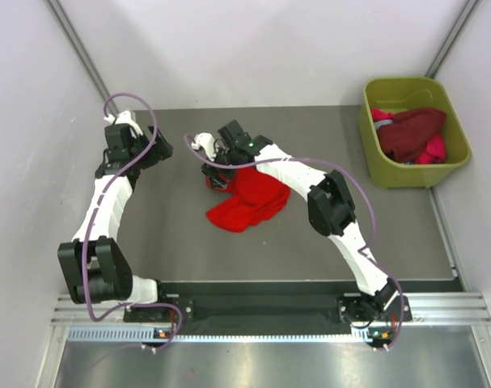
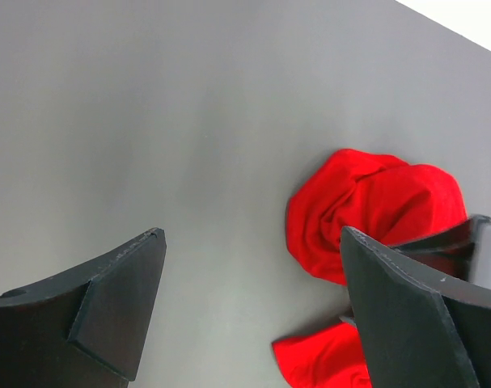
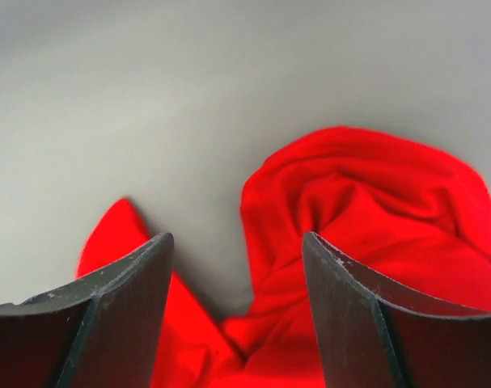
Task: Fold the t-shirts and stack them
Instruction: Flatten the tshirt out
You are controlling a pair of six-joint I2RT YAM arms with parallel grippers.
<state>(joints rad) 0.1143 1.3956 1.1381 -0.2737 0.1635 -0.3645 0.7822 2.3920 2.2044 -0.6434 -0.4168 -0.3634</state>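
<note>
Since the bright red t-shirt [image 1: 249,202] lies bunched mid-way across the surface [image 1: 172,234], I'd say nothing is folded yet. Far right corner: maroon and pink t-shirts [image 1: 411,133] heaped in the olive tub [image 1: 403,84], likely the feed bin. Over the red shirt's far-left edge the right tool [image 3: 235,242] sits low, fingers [image 3: 124,307] spread astride a fold, pinching nothing; looks set to grab. Beside the shirt the left tool [image 2: 249,242] is spread wide, empty. Surface is dark grey, matte; pale walls [image 1: 253,48] close on three sides.
</note>
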